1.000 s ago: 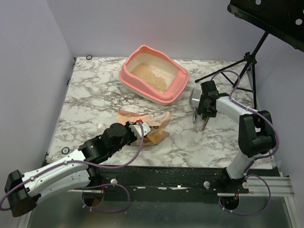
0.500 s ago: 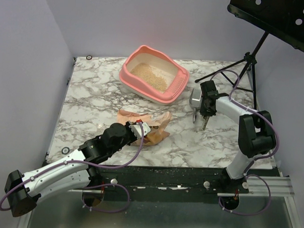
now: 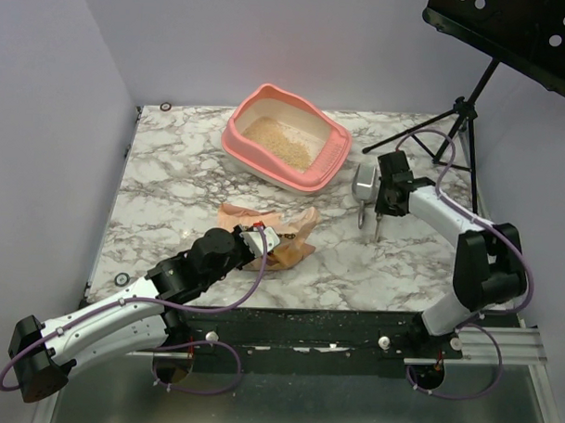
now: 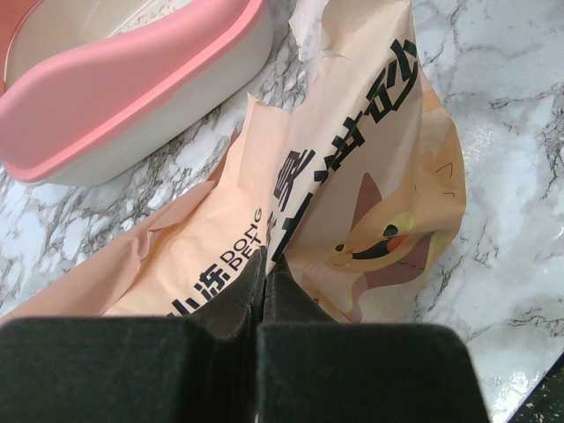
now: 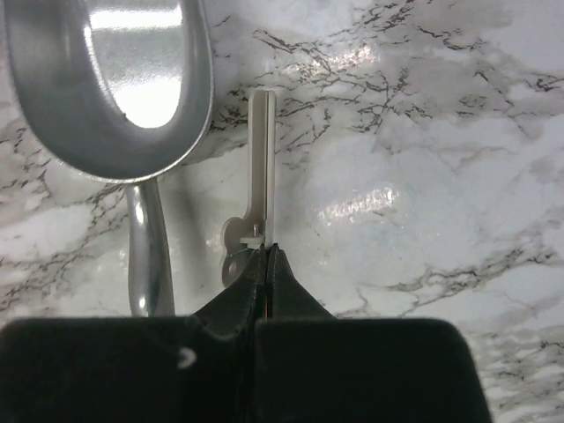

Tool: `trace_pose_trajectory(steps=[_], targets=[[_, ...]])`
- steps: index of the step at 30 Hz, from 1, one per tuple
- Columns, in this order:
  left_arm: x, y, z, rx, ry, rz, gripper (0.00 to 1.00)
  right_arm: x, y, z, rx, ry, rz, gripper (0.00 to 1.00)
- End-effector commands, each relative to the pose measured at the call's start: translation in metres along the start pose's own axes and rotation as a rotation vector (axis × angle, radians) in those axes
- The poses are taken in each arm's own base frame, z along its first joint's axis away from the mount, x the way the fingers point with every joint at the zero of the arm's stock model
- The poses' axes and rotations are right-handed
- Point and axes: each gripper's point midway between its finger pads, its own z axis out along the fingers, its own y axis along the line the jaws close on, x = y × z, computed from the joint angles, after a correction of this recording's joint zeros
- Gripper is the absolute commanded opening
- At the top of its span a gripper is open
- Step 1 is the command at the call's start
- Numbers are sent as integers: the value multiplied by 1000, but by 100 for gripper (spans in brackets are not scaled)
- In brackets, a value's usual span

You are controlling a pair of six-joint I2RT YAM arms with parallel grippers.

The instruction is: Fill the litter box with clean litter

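The salmon-pink litter box [image 3: 336,144] stands at the back middle of the table, with a patch of beige clean litter [image 3: 277,142] in it. Its rim [image 4: 132,79] fills the upper left of the left wrist view. A crumpled peach litter bag [image 3: 287,226] with a cartoon cat [image 4: 352,159] lies in front of the box. My left gripper [image 3: 265,241] [image 4: 264,264] is shut on the bag's paper. To the box's right lies a metal scoop [image 3: 363,182] [image 5: 115,70]. Beside its handle, my right gripper [image 3: 377,224] [image 5: 267,249] is shut on a thin metal strip [image 5: 263,159].
A black music stand's tripod [image 3: 457,120] stands at the table's back right corner, its desk [image 3: 511,34] overhanging above. The scoop's handle [image 5: 148,256] runs just left of my right fingers. No loose granules dot the table's near edge [image 3: 335,311].
My right gripper's jaws have closed onto the thin metal strip, and the right arm's elbow has swung a little to the right. The left arm and the bag have not moved.
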Motion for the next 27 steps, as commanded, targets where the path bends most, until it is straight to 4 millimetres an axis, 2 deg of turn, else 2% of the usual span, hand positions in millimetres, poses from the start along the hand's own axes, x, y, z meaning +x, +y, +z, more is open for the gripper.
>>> trace_pose_trajectory(steps=[1, 2, 3, 7, 9, 11, 15, 17, 20, 22, 27], targets=[[-25, 14, -2, -52, -83, -31, 0, -12, -3, -37, -25, -80, 1, 1], [-26, 14, -3, -52, -83, -31, 0, -15, -3, -46, -32, -104, -4, 1], [-27, 15, -4, -52, -83, -31, 4, -19, -4, -56, -40, -127, -4, 1], [-32, 16, -9, -35, -74, -23, 32, -34, -7, -94, -73, -224, -7, 1], [-41, 20, -13, -34, -76, -34, 41, -43, -2, -115, -124, -274, -21, 1], [-49, 19, -17, -8, -65, -28, 51, -49, 14, -136, -224, -316, -64, 1], [-73, 24, -29, 25, -64, -54, 52, -50, 49, -175, -427, -339, -171, 1], [-91, 25, -37, 56, -95, -84, 54, -48, 66, -196, -529, -373, -221, 1], [-117, 23, -47, 110, -154, -126, 56, -43, 93, -240, -770, -440, -283, 1], [-136, 18, -52, 159, -211, -164, 57, -38, 111, -278, -967, -501, -345, 1], [-194, -11, -69, 385, -409, -280, 58, -17, 123, -339, -1259, -556, -462, 1]])
